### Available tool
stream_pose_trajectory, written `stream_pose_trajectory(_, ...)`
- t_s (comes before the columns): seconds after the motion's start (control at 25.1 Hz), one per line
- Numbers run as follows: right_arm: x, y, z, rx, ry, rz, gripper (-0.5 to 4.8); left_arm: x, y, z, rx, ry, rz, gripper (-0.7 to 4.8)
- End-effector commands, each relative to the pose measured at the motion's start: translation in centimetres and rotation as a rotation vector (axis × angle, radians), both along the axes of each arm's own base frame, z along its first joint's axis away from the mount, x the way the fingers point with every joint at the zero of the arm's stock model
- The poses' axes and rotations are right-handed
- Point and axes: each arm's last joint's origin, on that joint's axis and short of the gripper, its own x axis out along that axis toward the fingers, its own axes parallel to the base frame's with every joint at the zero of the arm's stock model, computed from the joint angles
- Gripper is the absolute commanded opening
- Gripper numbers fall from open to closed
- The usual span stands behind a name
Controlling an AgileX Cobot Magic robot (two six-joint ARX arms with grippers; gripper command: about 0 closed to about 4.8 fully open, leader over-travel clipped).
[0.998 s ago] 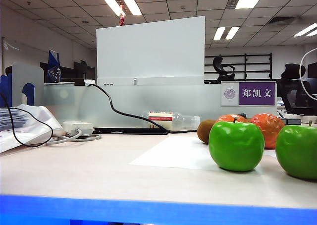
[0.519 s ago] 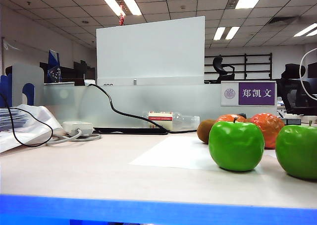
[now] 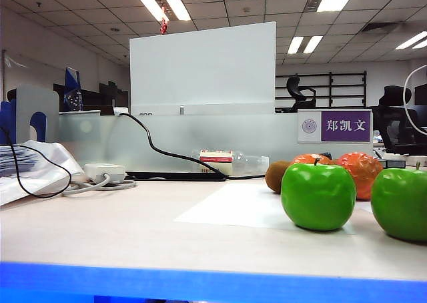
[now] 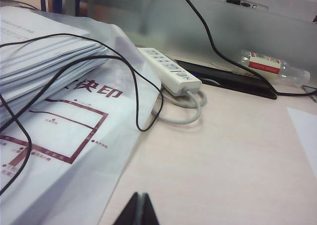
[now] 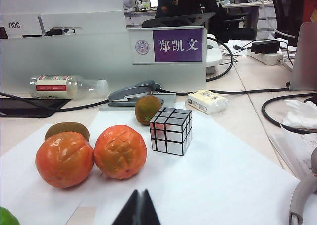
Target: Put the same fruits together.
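Closest in on the right wrist view, the right gripper (image 5: 138,207) shows as a dark wedge, its two fingertips pressed together and nothing between them. Just beyond it, on the white paper sheet (image 5: 223,170), sit the two orange-red fruits (image 5: 91,155), side by side and touching or all but touching. Neither one touches the fingers; both lie a little ahead of the tips. At the picture's corner peeks a sliver of one green apple (image 5: 7,217), nearer than the orange pair and off to the side of the gripper. Behind the orange fruits, one brown kiwi (image 5: 67,131) hides partly behind them, and the second kiwi (image 5: 147,109) stands farther back, just beside a silver mirror cube (image 5: 171,130). Beyond those, a stapler (image 5: 133,92), a lying plastic bottle (image 5: 67,86) and the purple name plate (image 5: 178,45).

Over on the left wrist view, the left gripper (image 4: 138,210) is also pinched closed and empty, above bare table (image 4: 233,155), with no fruit in that view. Ahead of it: a stack of papers (image 4: 54,96) in a plastic sleeve, a black cable (image 4: 124,81) looping across it, then a white power strip (image 4: 168,71).

The exterior view shows both green apples (image 3: 318,196) up front, apart from each other.
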Motion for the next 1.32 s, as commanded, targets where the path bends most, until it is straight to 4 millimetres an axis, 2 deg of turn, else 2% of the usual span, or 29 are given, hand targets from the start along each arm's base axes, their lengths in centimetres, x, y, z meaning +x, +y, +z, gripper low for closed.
stream_pose_trajectory(0.04, -0.02, -0.01, 0.18, -0.004, -0.016, -0.003, -0.05, 0.0, 0.0, 0.17, -0.002, -0.016, 0.001, -0.05)
stream_pose_trajectory(0.56, -0.02, -0.01, 0.18, -0.004, -0.016, -0.003, -0.05, 0.0, 0.0, 0.17, -0.002, -0.016, 0.001, -0.05)
stream_pose_trajectory(0.8, -0.02, -0.01, 0.17, -0.004, -0.015, -0.003, -0.05, 0.0, 0.0, 0.18, 0.18, -0.024, -0.01, -0.05)
stream_pose_trajectory(1.32, -0.02, -0.01, 0.17, -0.004, -0.015, -0.003, -0.05, 0.0, -0.03, 0.18, 0.154, -0.024, -0.019, -0.05)
